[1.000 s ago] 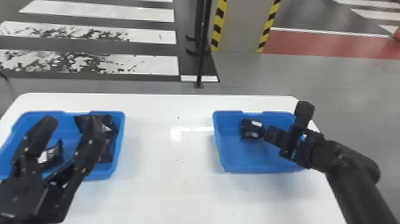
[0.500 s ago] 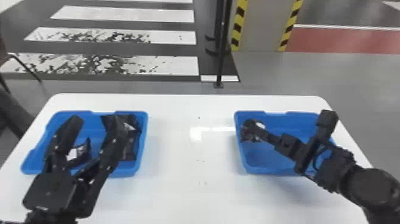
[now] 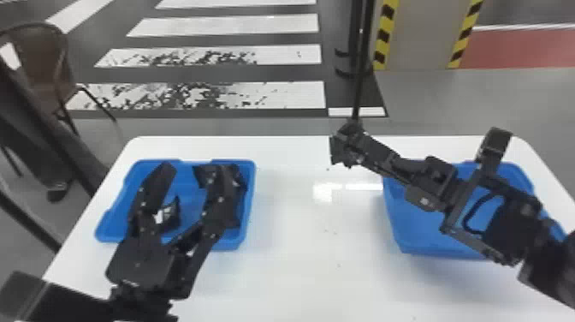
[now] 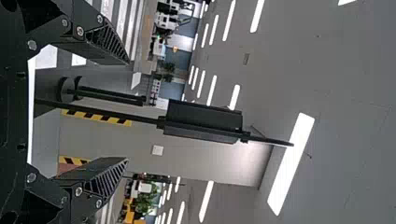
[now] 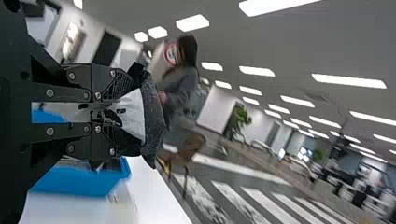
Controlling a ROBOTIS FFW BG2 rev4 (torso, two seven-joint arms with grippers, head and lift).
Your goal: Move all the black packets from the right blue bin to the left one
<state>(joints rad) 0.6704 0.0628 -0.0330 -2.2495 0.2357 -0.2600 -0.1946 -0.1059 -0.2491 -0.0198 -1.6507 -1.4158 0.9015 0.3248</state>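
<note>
Right gripper [image 3: 366,156]: fingers clenched on a black packet [image 5: 153,112]; left gripper [image 3: 195,169], fingers parted, seemingly obstructs the left bin [image 3: 250,192].

Blue bins [image 3: 428,240], white tabletop [image 3: 299,274], yellow-and-black diagonally striped pillar edges [image 3: 385,34].

left gripper [image 3: 194,169]: fingers spread wide | right gripper [image 3: 366,155]: fingers pinched, pointing inward
</note>
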